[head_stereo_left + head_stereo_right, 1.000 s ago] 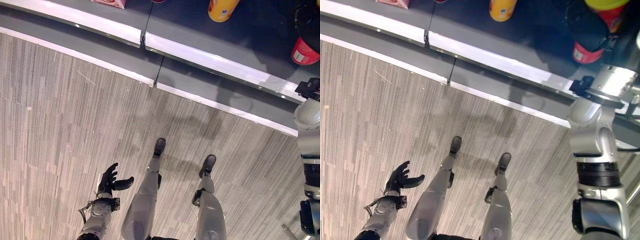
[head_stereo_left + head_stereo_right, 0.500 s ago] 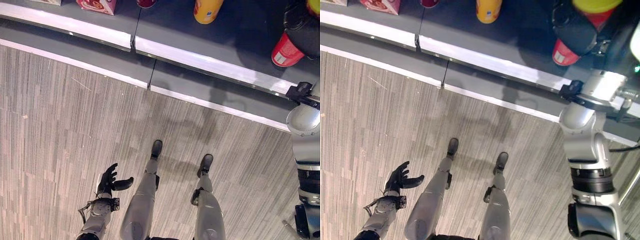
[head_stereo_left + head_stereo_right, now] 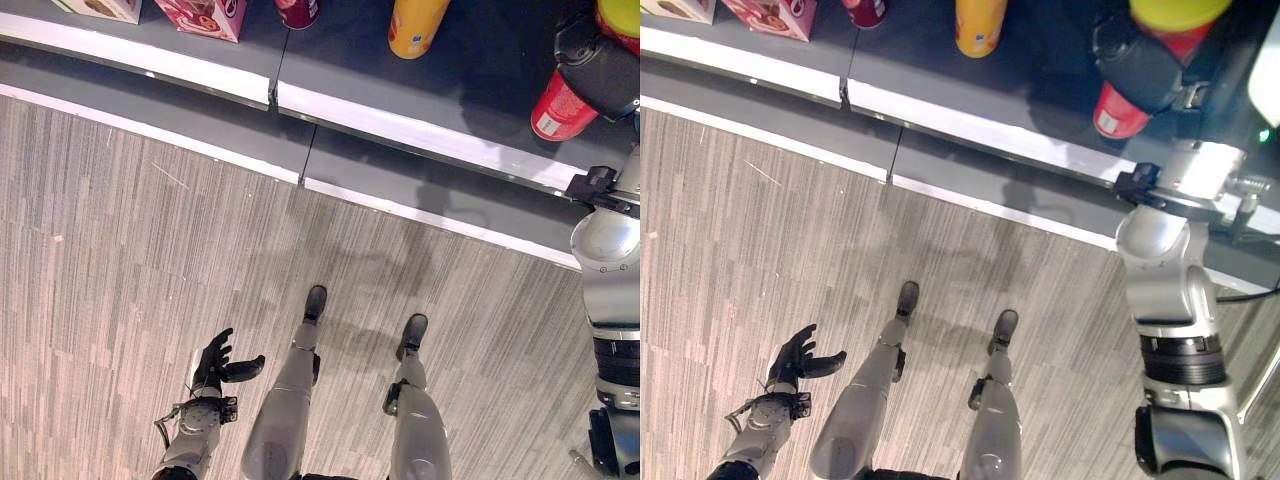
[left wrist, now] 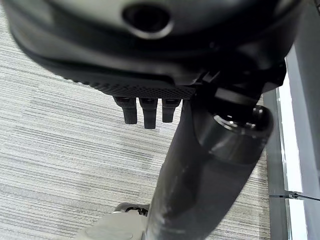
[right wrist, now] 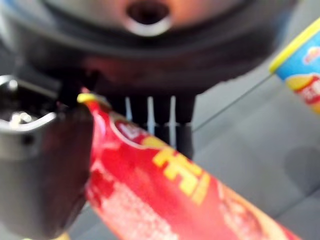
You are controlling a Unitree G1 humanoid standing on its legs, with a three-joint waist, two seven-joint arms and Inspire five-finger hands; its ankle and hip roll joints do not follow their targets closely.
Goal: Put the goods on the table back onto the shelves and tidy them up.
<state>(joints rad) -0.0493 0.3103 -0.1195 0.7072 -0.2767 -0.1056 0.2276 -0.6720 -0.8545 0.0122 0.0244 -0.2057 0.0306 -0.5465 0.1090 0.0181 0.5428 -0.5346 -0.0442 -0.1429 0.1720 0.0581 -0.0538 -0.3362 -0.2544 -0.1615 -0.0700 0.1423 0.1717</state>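
My right hand [image 3: 1140,65] is up over the grey shelf [image 3: 420,125] and is shut on a red can [image 3: 555,105] with a yellow lid [image 3: 1175,12]. The can lies tilted in the hand, its base toward the shelf's white front edge. In the right wrist view the red can [image 5: 165,200] runs across the palm, with the thumb [image 5: 40,175] and fingers curled round it. My left hand [image 3: 215,360] hangs low over the floor, open and holding nothing; its fingers [image 4: 145,107] are relaxed.
On the shelf stand an orange-yellow bottle [image 3: 415,25], a dark red can [image 3: 298,10], a pink box [image 3: 205,15] and another box [image 3: 105,8]. A blue can with a yellow rim [image 5: 300,65] stands near the right hand. A lower grey ledge [image 3: 200,125] borders the wood-pattern floor.
The camera has shifted, so more of the shelf's goods show at the top. My right hand with the red can has moved slightly left along the shelf. The left hand stays put.
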